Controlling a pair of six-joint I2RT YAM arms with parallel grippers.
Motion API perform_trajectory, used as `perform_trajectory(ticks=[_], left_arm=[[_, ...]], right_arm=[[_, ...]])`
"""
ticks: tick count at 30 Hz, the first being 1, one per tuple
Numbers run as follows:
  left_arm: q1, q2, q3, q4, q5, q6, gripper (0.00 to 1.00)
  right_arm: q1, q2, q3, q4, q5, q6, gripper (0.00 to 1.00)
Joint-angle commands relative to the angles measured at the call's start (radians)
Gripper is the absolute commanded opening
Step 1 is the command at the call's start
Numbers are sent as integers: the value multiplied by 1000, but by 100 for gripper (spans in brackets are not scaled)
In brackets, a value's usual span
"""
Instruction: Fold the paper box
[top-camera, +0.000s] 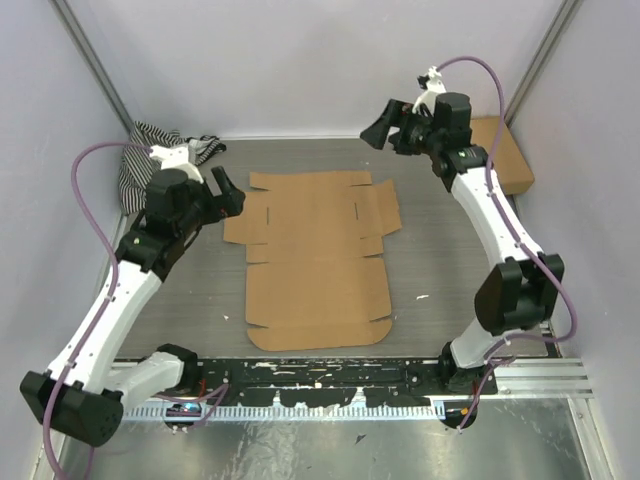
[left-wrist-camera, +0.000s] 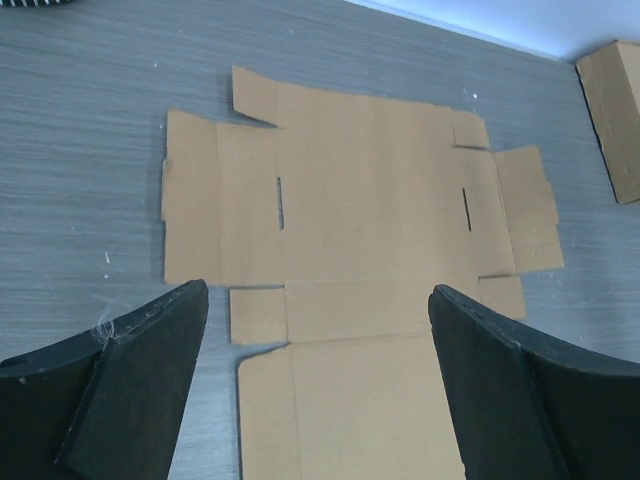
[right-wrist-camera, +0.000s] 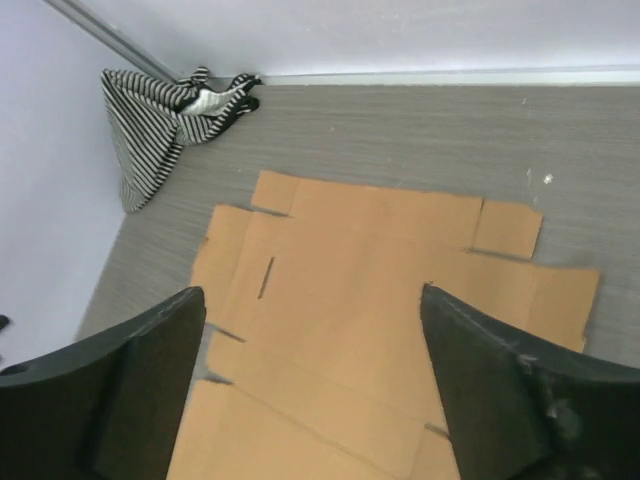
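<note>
The paper box (top-camera: 315, 260) lies unfolded as a flat sheet in the middle of the table (top-camera: 450, 250). The left gripper (top-camera: 229, 193) hovers by its far left corner, jaws wide and empty. The right gripper (top-camera: 387, 131), equally wide and empty, hangs beyond the far right corner.

One paper box (top-camera: 315, 260) (flat), carton (top-camera: 505, 152), cloth (top-camera: 140, 165).
</note>
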Motion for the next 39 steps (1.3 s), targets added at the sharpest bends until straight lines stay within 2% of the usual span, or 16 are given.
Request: perform_trajectory(ticks=[1,6,11,13,16,18,20,23,27,36,39], left_arm=[[9,122,158,-8,-42,5,98],[19,332,350,-53,-74,-14,98],[20,561,623,-217,-161,-119,98],[21,619,671,-217,-172,-95,98],[20,672,677,-172,-163,-7,99],[22,704,676,-158,-165,7,94],[26,744,695,-161,-169,8,91],[28,845,755,-190,-166,28,92],[28,979,860,-233,-166,59,94],[36,1116,921,-225,-194,77,93],[64,1144,930,-240,-153,42,93]], right_arm=[[18,105,194,-67,-1,-34,100],[23,237,310,-92,-17,-48,100],[30,380,390,-115,80,-46,99],[31,426,419,-117,129,-43,86],[34,511,520,-188,198,-42,55],[36,571,585,-253,233,-46,41],[39,605,597,-287,268,-49,44],[47,637,584,-295,320,-49,65],[62,683,614,-311,360,-47,77],[69,778,662,-321,362,-37,80],[70,800,666,-319,361,-34,78]])
